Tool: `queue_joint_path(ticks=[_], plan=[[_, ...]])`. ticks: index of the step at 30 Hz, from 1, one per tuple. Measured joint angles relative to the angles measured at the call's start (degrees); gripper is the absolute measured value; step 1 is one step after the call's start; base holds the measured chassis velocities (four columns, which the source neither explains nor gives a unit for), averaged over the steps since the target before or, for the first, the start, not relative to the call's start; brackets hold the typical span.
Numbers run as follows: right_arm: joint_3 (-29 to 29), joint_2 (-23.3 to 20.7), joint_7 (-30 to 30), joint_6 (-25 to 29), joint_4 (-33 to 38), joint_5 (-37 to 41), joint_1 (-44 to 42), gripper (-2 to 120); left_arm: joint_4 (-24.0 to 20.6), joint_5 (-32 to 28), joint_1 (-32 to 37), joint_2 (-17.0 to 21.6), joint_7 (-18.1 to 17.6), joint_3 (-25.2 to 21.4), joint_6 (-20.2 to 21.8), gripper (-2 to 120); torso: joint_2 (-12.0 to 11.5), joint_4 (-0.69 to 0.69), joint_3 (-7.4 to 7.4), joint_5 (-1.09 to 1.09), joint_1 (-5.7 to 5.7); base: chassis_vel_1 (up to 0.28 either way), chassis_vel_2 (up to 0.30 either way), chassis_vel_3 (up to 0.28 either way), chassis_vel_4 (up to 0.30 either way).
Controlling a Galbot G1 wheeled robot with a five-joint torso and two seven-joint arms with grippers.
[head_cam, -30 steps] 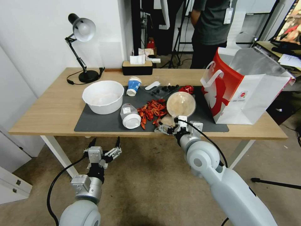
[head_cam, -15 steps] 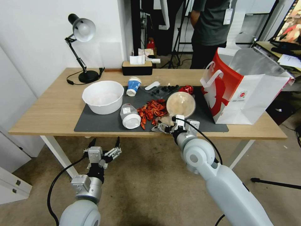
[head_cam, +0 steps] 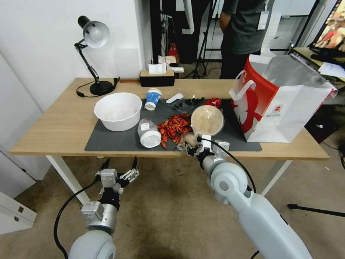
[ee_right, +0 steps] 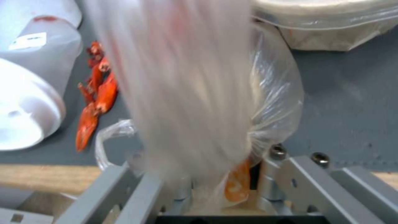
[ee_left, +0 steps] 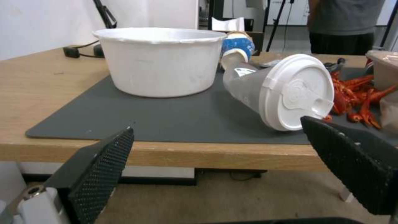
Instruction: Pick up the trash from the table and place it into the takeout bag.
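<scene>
My right gripper is over the front edge of the dark mat and shut on the balled clear bag. In the right wrist view the bag is bunched between the fingers. Just behind stands the round brownish-clear dish. Red shell scraps lie left of it. The white-lidded clear cup lies on its side, and the blue-and-white paper cup lies farther back. A red wrapper lies near the takeout bag, which stands open at the table's right end. My left gripper is held open in front of the table's front edge, a little above table height.
A large white bowl sits on the mat's left part. A black desk lamp and a black tissue box stand along the table's back edge. Small dark pieces lie behind the scraps. A person stands behind the table.
My right gripper has shifted slightly left along the mat's front edge and shut on the clear bag, which is now gathered between its fingers. The left arm has not moved.
</scene>
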Motion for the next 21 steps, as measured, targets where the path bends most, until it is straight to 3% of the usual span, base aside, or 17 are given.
queue_joint_path(ticks=[4,13,21], plan=[[0.68,-0.68,-1.74,-0.24,1.56,-0.35,-0.62,8,-0.11,0.02,0.22,-0.04,-0.09,-0.04,-0.41,100,-0.01,-0.01,0.01,-0.01,0.01,0.000,0.000,0.000,0.000],[2.82,-2.44,-8.08,1.59,6.75,-5.75,-3.19,8,-0.75,1.68,0.96,0.01,0.19,-0.28,0.34,100,0.00,-0.01,0.00,-0.01,0.01,0.000,0.000,0.000,0.000],[10.02,-7.69,-17.46,9.63,13.33,-14.47,-2.63,7,-1.36,1.20,0.95,-0.06,0.16,-0.63,0.07,100,0.00,-0.02,-0.01,0.00,0.01,0.000,0.000,0.000,0.000]])
